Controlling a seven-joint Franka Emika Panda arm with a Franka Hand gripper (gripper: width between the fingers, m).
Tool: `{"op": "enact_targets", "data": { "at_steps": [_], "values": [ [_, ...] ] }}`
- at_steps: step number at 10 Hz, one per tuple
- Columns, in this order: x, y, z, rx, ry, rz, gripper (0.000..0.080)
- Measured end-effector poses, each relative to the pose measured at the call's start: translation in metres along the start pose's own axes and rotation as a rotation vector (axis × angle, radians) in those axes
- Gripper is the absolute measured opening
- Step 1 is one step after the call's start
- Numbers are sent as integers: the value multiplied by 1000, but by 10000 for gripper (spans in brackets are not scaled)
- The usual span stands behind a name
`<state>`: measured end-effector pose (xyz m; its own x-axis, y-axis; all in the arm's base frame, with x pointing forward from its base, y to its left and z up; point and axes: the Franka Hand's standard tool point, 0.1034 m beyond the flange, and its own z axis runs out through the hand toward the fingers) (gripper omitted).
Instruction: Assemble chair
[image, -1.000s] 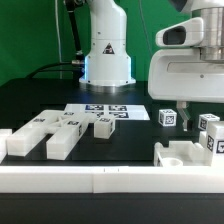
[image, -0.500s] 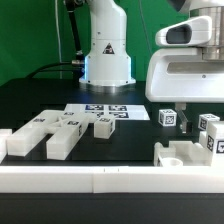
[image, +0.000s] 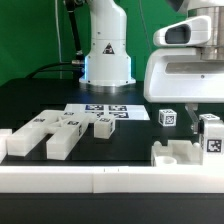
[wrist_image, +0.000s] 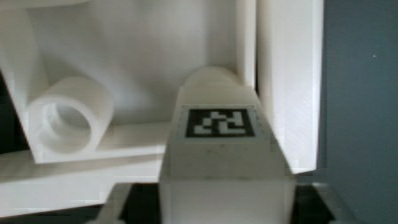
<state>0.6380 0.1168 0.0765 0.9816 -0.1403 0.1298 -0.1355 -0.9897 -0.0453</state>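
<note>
Exterior view: the black surface (image: 30, 100) fills the middle of the frame. The white rail (image: 80, 178) runs along the bottom and the arm's base (image: 107, 55) stands at upper centre. The chair lies in loose white parts with hard, blocky edges, most showing black-and-white tags.

The biggest part, a pronged slab (image: 40, 135), is at lower left. A seat piece (image: 180, 155) sits at lower right, just behind the rail. The marker board (image: 105, 112) lies flat in the centre.

Among the smaller parts, a bar (image: 211, 135) is at the right edge under the arm's hand, standing in the seat piece. A cube (image: 168, 117) sits to its left, apart from it, and a block (image: 101, 127) lies near the slab.

In the wrist view the claw (wrist_image: 217, 198) looks pinched on the bar, which runs up the middle of the frame with its tag facing the camera. The fingers are mostly hidden, so that is a judgement. Behind the bar is a walled white part, probably the seat piece, with a round socket (wrist_image: 68, 115).

The step in hand looks like fitting the bar to the seat piece. The next move calls for turning the bar, already standing in its place, to screw it in, then letting go to grip again. A tilt could jam it.
</note>
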Motion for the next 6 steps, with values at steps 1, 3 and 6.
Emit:
{"op": "enact_targets", "data": {
  "at_steps": [1, 3, 6],
  "values": [
    [0, 0, 0, 2, 0, 94, 290],
    [0, -1, 0, 1, -2, 242, 290],
    [-3, -2, 0, -2, -8, 551, 291]
  ]
}}
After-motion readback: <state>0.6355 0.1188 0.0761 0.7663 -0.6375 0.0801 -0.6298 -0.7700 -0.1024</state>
